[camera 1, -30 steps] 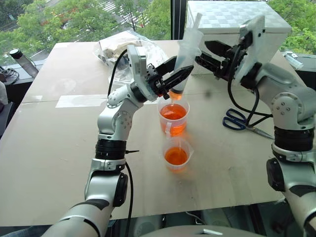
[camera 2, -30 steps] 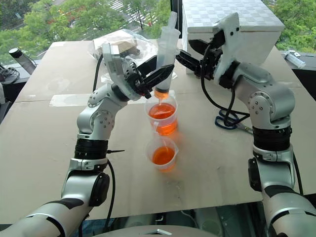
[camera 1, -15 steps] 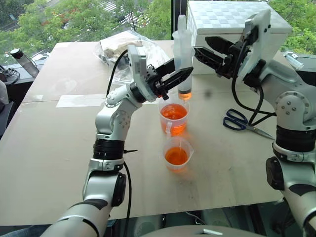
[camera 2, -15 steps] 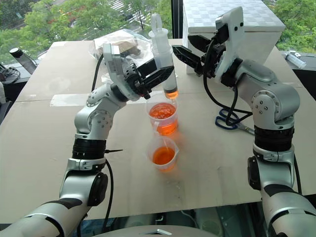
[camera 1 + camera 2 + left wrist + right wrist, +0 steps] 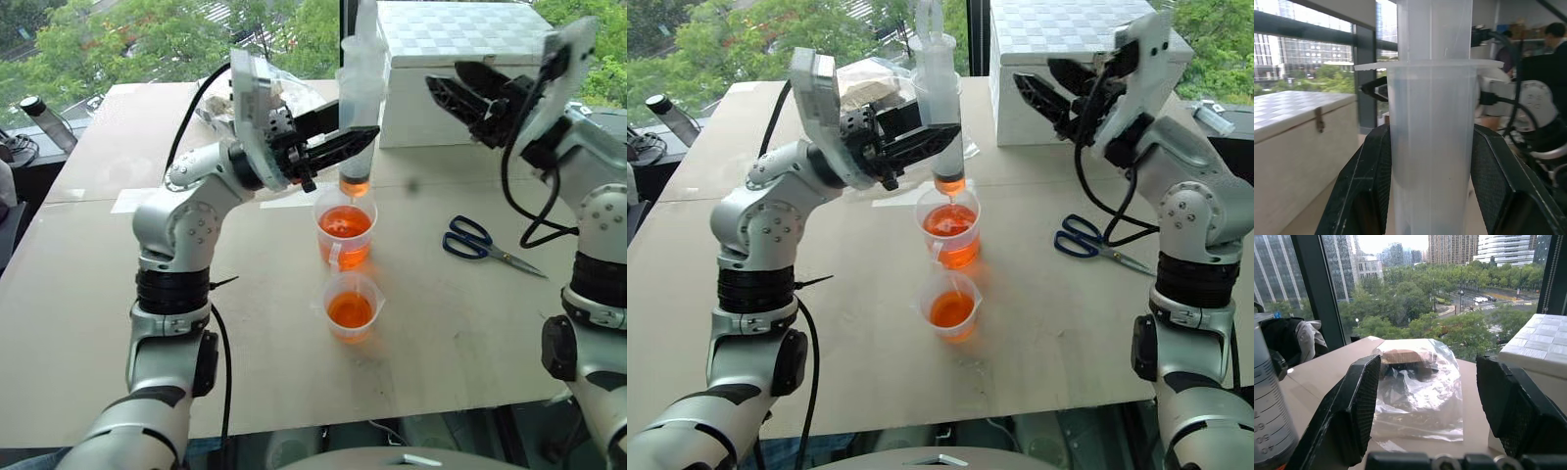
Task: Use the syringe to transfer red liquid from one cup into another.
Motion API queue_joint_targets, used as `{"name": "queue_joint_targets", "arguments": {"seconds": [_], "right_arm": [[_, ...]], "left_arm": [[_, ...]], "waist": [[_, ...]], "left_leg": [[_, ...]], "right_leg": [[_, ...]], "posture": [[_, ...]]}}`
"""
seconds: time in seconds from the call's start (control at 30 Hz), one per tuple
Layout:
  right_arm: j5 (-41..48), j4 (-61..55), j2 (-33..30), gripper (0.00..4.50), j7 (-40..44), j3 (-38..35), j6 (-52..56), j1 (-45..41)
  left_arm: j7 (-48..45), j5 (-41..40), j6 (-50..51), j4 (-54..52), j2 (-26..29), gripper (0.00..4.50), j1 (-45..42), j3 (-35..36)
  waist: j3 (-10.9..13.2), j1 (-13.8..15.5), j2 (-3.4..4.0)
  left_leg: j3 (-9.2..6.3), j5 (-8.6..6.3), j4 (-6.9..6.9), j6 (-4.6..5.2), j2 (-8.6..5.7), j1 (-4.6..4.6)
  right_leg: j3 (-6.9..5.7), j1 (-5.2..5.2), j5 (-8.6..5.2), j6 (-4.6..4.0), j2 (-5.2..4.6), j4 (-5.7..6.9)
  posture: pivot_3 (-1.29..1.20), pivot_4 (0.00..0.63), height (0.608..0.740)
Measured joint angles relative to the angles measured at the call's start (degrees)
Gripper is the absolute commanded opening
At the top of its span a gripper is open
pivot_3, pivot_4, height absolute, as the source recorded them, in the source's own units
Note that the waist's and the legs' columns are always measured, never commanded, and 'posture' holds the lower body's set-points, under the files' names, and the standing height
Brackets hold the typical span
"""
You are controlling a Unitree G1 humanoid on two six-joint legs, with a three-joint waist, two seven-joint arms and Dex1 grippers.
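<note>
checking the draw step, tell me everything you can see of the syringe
The syringe is a large clear plastic barrel with a whitish plunger sticking out of its top and a flange around the rim. It stands nearly upright, clamped at mid-barrel by the left gripper, tip down just above the taller cup. Orange-red liquid fills its lowest part by the tip. Printed graduation marks run along the barrel. The open right gripper is clear of it.

Syringe (image 5: 1268, 421) barrel scale: "40", "50", "60".
</note>
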Motion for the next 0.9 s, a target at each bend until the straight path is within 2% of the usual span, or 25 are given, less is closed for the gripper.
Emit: {"name": "queue_joint_targets", "arguments": {"seconds": [0.17, 0.37, 0.57, 0.7, 0.9], "right_arm": [[5.60, -1.43, -2.92, 3.28, 2.67, -2.99, 1.04, 0.15], [17.03, -5.23, -7.53, 3.28, 5.54, -6.94, 6.55, 3.72], [25.91, -7.67, -10.02, 3.28, 3.16, -9.24, 9.35, 6.65], [27.72, -9.61, -12.09, 3.28, 3.25, -9.25, 9.72, 10.66], [29.46, -12.04, -16.22, 3.28, 4.37, -10.40, 9.35, 15.44]], "left_arm": [[-1.67, -7.65, 5.61, -5.32, 1.54, 2.15, 2.19, 0.42], [-1.99, -11.01, 7.70, -9.48, 2.42, 2.15, 7.03, 0.43], [-0.91, -14.84, 9.43, -16.88, 2.47, 2.15, 13.92, -1.17], [-0.93, -14.41, 8.86, -18.71, 3.89, 2.15, 16.17, -1.20], [-1.60, -8.76, 4.98, -18.93, 5.72, 2.15, 19.21, -2.69]], "waist": [[0.00, -0.02, 0.00], [0.00, 0.11, 0.00], [0.00, 0.05, 0.00], [0.00, 0.17, 0.01], [0.00, 0.26, 0.01]], "left_leg": [[0.00, 0.00, 0.00, 0.00, 0.00, 0.01], [0.00, 0.00, 0.00, 0.01, 0.01, 0.02], [0.01, 0.00, 0.01, 0.01, 0.02, 0.04], [0.03, 0.00, 0.03, 0.02, 0.01, 0.07], [0.04, -0.01, 0.04, 0.02, 0.01, 0.06]], "right_leg": [[0.01, 0.00, 0.00, 0.00, 0.00, -0.01], [0.01, 0.02, 0.00, 0.00, -0.02, -0.05], [0.04, 0.03, 0.00, -0.01, -0.02, -0.09], [0.06, 0.03, -0.01, -0.01, -0.02, -0.08], [0.07, 0.04, -0.01, -0.01, 0.00, -0.10]], "posture": [[0.00, 0.150, 0.740], [0.00, 0.150, 0.740], [0.00, 0.150, 0.740], [0.00, 0.150, 0.740], [0.00, 0.150, 0.740]]}}
